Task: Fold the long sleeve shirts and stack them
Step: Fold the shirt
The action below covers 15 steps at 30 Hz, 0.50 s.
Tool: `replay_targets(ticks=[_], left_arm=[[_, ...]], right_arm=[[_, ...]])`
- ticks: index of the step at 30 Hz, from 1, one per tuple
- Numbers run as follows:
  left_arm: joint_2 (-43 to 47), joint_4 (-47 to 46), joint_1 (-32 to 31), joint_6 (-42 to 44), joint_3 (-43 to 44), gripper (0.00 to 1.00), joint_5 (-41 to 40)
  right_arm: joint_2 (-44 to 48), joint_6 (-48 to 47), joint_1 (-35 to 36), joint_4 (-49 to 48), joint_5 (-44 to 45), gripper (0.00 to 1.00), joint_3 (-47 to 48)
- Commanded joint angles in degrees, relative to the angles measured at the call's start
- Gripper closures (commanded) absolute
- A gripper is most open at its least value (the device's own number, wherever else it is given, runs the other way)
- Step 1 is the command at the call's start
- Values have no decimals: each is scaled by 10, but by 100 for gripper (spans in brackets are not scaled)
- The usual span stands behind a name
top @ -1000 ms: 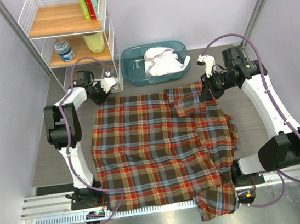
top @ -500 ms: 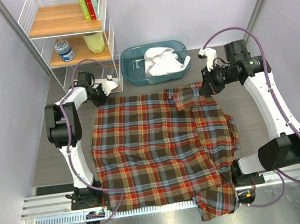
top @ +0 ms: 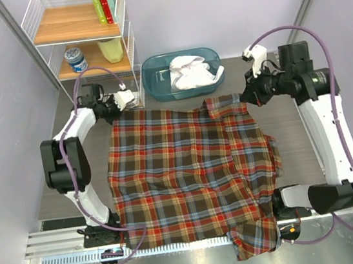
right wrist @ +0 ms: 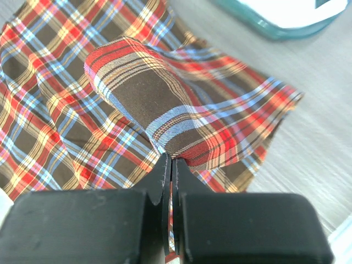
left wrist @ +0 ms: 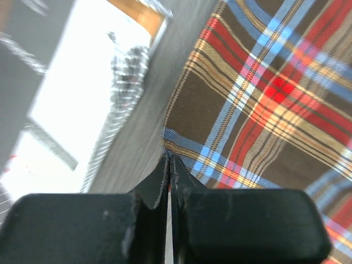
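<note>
A large red, brown, blue and yellow plaid long sleeve shirt [top: 191, 172] lies spread over the table, one sleeve end hanging off the near edge. My left gripper [top: 110, 113] is shut on its far left corner [left wrist: 170, 144]. Over at the far right, my right gripper [top: 247, 98] is shut on a raised fold of the same plaid shirt [right wrist: 165, 118], lifted high off the table. A plain white shirt [top: 189, 71] lies crumpled in the teal bin [top: 154, 79] behind.
A white wire shelf [top: 83, 43] with books, a jar and a yellow container stands at the back left, close to my left gripper. Bare grey table [top: 293, 129] shows to the right of the shirt and a strip on the left.
My left gripper has shut on the shirt's far left corner. My right arm has lifted its fold higher.
</note>
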<state>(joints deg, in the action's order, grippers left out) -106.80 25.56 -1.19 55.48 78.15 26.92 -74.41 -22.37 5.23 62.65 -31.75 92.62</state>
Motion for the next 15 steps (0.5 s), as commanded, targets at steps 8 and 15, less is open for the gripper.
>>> replay_targets(ticks=[8, 15], left_arm=[[213, 95, 8, 70, -101, 100, 64], [345, 157, 9, 124, -177, 100, 64]], right_arm=[[143, -30, -2, 98, 33, 99, 84], [207, -71, -1, 175, 40, 99, 84]])
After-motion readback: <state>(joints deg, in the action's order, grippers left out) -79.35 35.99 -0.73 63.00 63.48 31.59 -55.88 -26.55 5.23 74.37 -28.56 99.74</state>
